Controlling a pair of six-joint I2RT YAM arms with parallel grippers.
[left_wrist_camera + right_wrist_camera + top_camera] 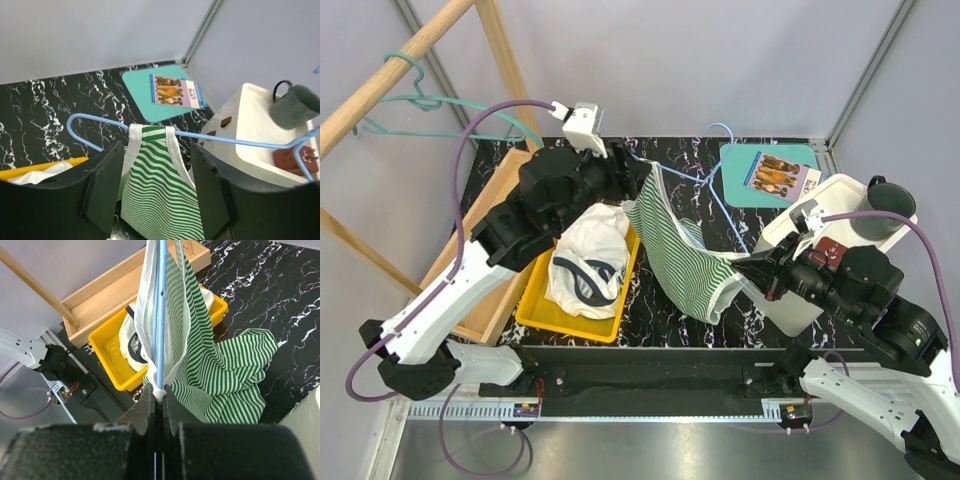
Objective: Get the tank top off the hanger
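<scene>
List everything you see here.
blue hanger: 1, blue, mid-table
tank top: 1, green-white striped, on blue hanger
bin: 1, yellow, mid-left
garment: 1, white, in bin
tray: 1, wooden, left edge
rack: 1, wooden, far left
teal hanger: 1, teal, on rack
mat: 1, teal, far side
photo card: 1, multicoloured, on mat
tub: 1, white, right side
mug: 1, dark green, in tub
left hand: 1, black, open round tank top
right hand: 1, black, shut on blue hanger

Arms white below, black above; purple cables.
</scene>
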